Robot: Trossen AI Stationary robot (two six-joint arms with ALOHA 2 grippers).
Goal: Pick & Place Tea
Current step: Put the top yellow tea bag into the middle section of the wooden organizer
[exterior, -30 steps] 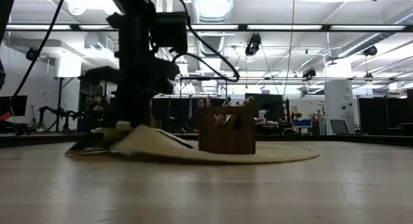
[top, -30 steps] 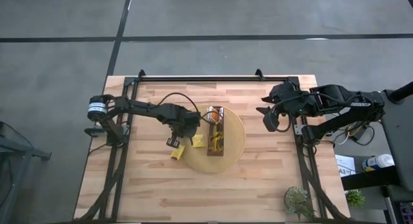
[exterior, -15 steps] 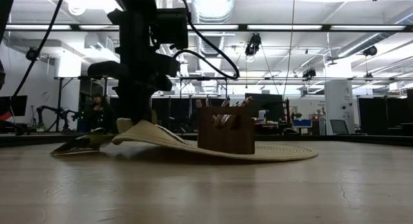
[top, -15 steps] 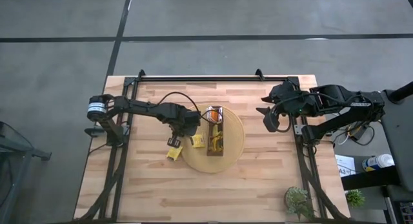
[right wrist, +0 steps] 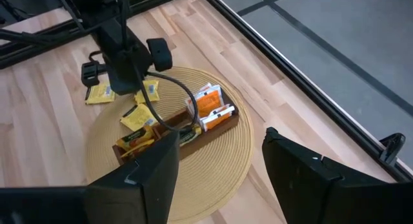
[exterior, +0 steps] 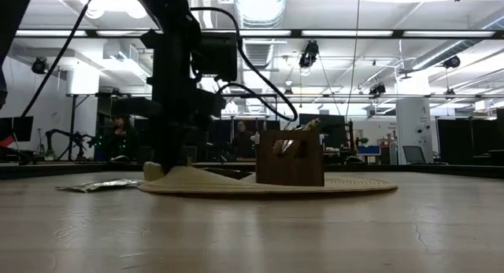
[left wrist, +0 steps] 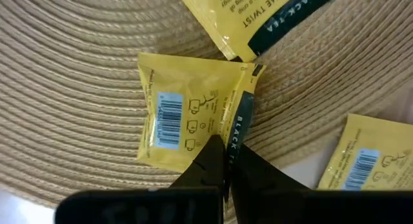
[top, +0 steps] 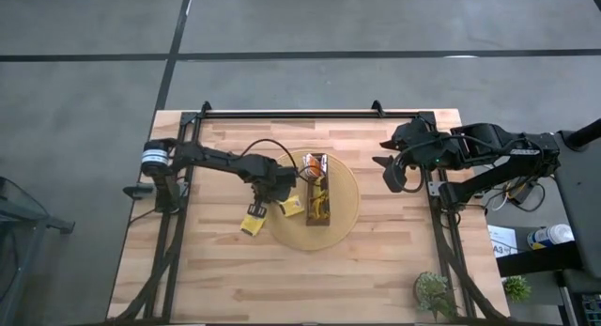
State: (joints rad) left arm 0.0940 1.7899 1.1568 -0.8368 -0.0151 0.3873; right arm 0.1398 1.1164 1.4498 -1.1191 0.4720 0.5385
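While the left end effector (left wrist: 224, 164) is pinched shut on a yellow sachet (left wrist: 193, 114) at the mat's (top: 346, 196) left edge, the tray (top: 316, 187) lies just right; right end effector (top: 392, 174) waits open, well right.

Left gripper (top: 279, 196) low near the tabletop's middle, fingers closed; right gripper (top: 392, 172) raised by the right edge, fingers apart.

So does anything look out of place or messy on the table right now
Yes. A few tea sachets lie loose outside the tray: one on bare wood beside the woven mat, others on the mat. The left gripper, jaws shut, pinches one yellow sachet by its edge. The mat's edge looks humped near that arm.
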